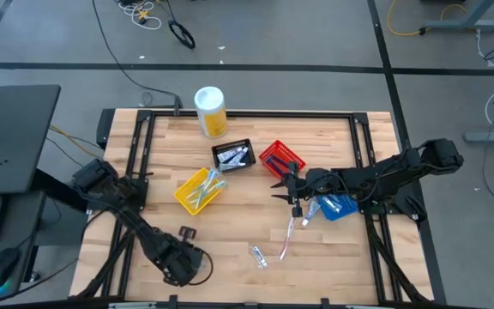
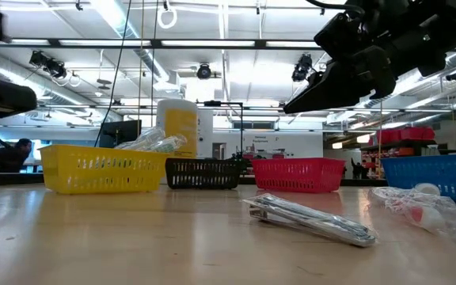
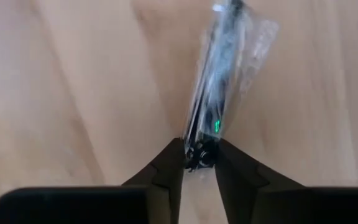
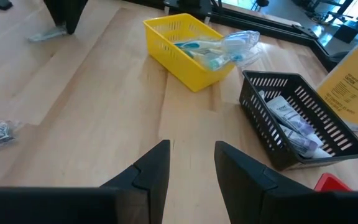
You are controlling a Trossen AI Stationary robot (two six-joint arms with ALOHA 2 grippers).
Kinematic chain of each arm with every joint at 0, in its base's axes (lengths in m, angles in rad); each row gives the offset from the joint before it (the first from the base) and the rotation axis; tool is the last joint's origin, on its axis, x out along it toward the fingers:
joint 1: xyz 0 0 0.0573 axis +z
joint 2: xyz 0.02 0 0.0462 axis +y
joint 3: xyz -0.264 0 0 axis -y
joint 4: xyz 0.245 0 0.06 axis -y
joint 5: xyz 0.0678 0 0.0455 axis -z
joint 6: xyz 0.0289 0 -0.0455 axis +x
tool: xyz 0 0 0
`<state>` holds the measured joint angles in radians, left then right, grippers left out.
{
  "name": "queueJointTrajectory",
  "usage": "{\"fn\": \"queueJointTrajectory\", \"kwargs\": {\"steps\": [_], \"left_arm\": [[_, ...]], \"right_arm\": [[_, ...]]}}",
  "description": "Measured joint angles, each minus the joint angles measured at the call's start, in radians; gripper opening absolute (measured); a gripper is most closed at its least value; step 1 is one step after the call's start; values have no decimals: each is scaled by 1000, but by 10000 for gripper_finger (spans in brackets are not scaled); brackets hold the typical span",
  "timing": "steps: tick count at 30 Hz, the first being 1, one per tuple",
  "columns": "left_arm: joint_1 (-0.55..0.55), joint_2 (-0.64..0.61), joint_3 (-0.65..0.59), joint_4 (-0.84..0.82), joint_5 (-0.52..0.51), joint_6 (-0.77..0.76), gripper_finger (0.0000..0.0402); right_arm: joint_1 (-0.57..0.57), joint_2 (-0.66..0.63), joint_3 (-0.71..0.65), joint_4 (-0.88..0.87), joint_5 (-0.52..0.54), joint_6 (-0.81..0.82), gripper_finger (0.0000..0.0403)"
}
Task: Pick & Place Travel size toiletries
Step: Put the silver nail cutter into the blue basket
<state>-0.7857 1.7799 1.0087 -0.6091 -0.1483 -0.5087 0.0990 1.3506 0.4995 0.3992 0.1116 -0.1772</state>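
Note:
My left gripper (image 1: 183,245) is near the table's near edge, shut on a dark item in a clear wrapper (image 3: 219,74). This item also shows in the high view (image 1: 184,232). My right gripper (image 1: 283,190) hangs open and empty above the table, between the red basket (image 1: 281,159) and the blue basket (image 1: 337,207). It also shows in its own wrist view (image 4: 191,155). A silver packet (image 1: 257,256) and a wrapped toothbrush (image 1: 293,232) lie flat on the wood. More toiletries lie in the yellow basket (image 1: 200,190) and the black basket (image 1: 232,154). My left gripper pinches the wrapped item's near end (image 3: 199,152) between its two fingertips. The item runs on straight ahead of the fingers, along them. I cannot tell whether its far end rests on the wood.
A white-and-yellow canister (image 1: 210,112) stands at the table's far edge. The four baskets sit in a band across the middle. In the low view the silver packet (image 2: 311,220) and a clear packet (image 2: 418,207) lie in front of the baskets. Bare wood lies at the near left.

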Motion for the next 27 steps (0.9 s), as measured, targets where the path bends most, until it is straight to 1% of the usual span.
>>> {"fn": "queueJointTrajectory", "kwargs": {"steps": [3, 6, 10, 12, 14, 17, 19, 20, 22, 27], "left_arm": [[17, 2, -1, 18, -64, -63, 71], [42, 6, -3, 45, -147, -69, 74], [94, 8, 14, 62, -336, -55, 84], [125, 8, 33, 65, -426, -13, 82], [162, 8, 53, 64, -539, 32, 77], [237, 7, 82, 108, -711, 54, 73], [291, 7, 97, 142, -782, 52, 75], [319, 7, 104, 164, -792, 54, 77], [371, 6, 110, 222, -779, 77, 80], [467, 6, 110, 373, -653, 172, 80]], "right_arm": [[0, 0, 0, 8, 0, 0, 137], [0, 0, 0, 20, 0, 0, 137], [0, 0, 0, 35, -3, 11, 137], [0, 0, 0, 36, -3, 11, 137], [0, 0, 0, 36, -3, 11, 137], [-1, 0, 0, 39, -3, 11, 137], [-1, 0, 0, 40, -3, 11, 137], [-1, 0, 0, 40, -3, 11, 137], [-1, 0, 0, 40, -3, 11, 137], [-1, 0, 0, 41, 1, 11, 137]]}}
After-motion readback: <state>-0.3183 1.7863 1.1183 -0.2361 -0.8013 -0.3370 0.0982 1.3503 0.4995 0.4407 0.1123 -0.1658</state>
